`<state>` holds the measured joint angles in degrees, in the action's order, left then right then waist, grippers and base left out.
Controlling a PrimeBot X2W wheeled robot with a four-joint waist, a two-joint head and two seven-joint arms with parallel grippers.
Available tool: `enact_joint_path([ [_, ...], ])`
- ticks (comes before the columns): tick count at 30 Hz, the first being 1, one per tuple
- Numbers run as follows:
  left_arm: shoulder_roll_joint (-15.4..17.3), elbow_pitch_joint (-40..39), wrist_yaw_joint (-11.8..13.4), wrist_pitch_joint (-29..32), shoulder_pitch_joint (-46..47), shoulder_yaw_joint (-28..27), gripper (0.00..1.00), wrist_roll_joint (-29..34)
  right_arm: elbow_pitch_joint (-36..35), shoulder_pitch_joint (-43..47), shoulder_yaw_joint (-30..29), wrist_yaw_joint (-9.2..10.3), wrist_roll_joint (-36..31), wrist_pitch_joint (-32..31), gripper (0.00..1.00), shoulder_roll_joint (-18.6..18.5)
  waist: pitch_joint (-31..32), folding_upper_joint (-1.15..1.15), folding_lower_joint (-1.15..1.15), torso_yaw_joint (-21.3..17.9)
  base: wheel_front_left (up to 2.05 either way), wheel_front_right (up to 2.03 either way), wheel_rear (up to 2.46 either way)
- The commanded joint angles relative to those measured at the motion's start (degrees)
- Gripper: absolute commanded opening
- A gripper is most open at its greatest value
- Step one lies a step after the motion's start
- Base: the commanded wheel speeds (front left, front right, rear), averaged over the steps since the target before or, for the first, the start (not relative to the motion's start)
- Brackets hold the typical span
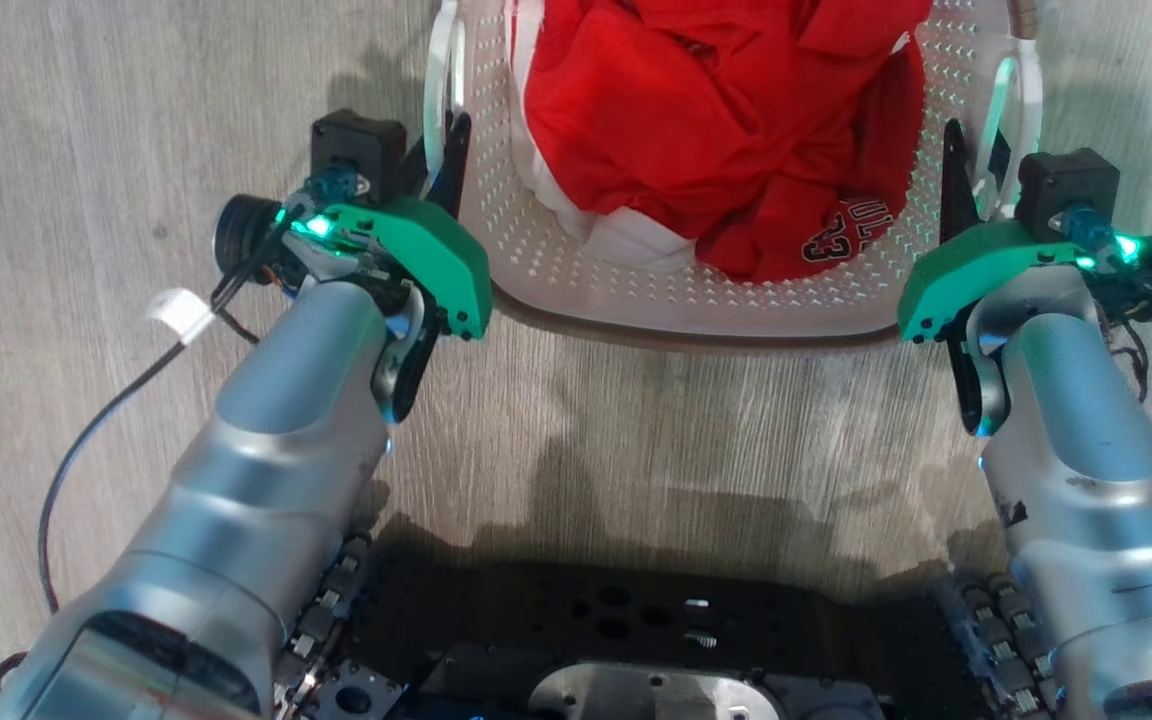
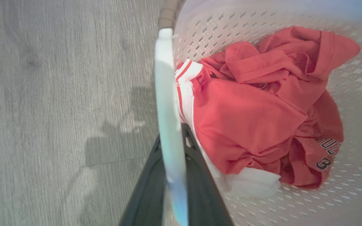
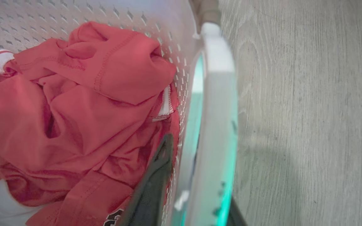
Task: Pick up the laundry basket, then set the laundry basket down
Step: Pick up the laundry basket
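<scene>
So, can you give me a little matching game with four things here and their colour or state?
Things:
1 laundry basket
2 jersey
3 left gripper
4 floor

Descriptions:
A grey, wood-look
B fingers either side of a white handle
C red, with black lettering
D white, perforated

Pairs: 1-D, 2-C, 3-B, 4-A.

1. The floor (image 1: 636,430) is pale grey wood-look planking, with the grain running near to far.
2. The laundry basket (image 1: 636,290) is at the far middle, with a dark shadow along its near edge. Honestly can't tell if it's sitting on the floor or just off it.
3. The robot's black base (image 1: 616,620) sits at the near edge.
</scene>
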<state>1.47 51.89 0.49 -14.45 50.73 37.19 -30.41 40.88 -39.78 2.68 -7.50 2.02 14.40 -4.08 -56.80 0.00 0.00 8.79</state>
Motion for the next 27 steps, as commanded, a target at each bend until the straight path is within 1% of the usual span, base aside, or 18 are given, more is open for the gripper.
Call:
enact_joint_path([
  [1, 1.41, -0.52, -0.11, -0.55, -0.99, -0.15, 0.0, -0.31, -0.22, 1.62, 1.4, 0.01, 0.01, 0.6, 0.13, 1.2, 0.23, 0.0, 0.0, 0.02, 0.0, 0.0, 0.0],
  [3, 1.41, -0.5, -0.08, -0.55, -1.21, 0.25, 0.0, -0.59, 0.25, 1.42, 1.47, 0.01, 0.16, 0.6, 0.0, 1.2, 0.56, 0.0, 0.0, 0.07, 0.0, 0.0, 0.0],
  [16, 1.41, 0.43, 0.16, -0.55, -3.32, 1.47, 0.0, -2.77, 3.87, 1.02, 3.2, 0.01, 2.35, 0.6, 0.0, 1.2, 4.39, 0.0, 0.0, -0.38, 0.0, 0.0, 0.0],
  [24, 1.41, 2.19, 0.28, -0.55, -6.38, 1.98, 0.0, -4.25, 9.56, 1.36, 4.76, 0.01, 5.28, 0.6, 0.0, 1.2, 9.71, 0.0, 0.0, -1.3, 0.0, 0.0, 0.0],
  [27, 1.41, 3.27, 0.26, -0.55, -8.35, 2.16, 0.0, -5.1, 13.04, 1.71, 5.84, 0.01, 7.13, 0.6, 0.0, 1.2, 12.79, 0.0, 0.0, -1.81, 0.0, 0.0, 0.0],
])
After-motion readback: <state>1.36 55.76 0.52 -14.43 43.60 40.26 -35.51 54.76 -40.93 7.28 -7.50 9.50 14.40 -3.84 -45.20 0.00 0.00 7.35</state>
